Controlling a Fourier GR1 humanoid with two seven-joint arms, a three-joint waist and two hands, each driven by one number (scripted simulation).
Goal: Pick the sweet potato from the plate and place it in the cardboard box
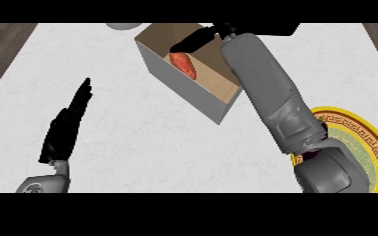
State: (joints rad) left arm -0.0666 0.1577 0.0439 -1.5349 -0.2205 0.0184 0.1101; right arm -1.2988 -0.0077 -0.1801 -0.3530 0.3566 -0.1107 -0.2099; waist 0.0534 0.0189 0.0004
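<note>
While the sweet potato [184, 65] is lying inside the cardboard box [193, 96], the right hand [193, 41] is hovering at its twelve o'clock with fingers relaxed, the forearm covering the plate [356, 130], as the left hand [68, 125] is resting flat-fingered at eight o'clock.

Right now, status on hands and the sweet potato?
Left hand open, resting lower left. Right hand over cardboard box, grip unclear. Sweet potato inside box. Plate behind right forearm.

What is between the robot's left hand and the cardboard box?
Nothing. In the head view, only bare white counter lies between the left hand and the cardboard box.
</note>
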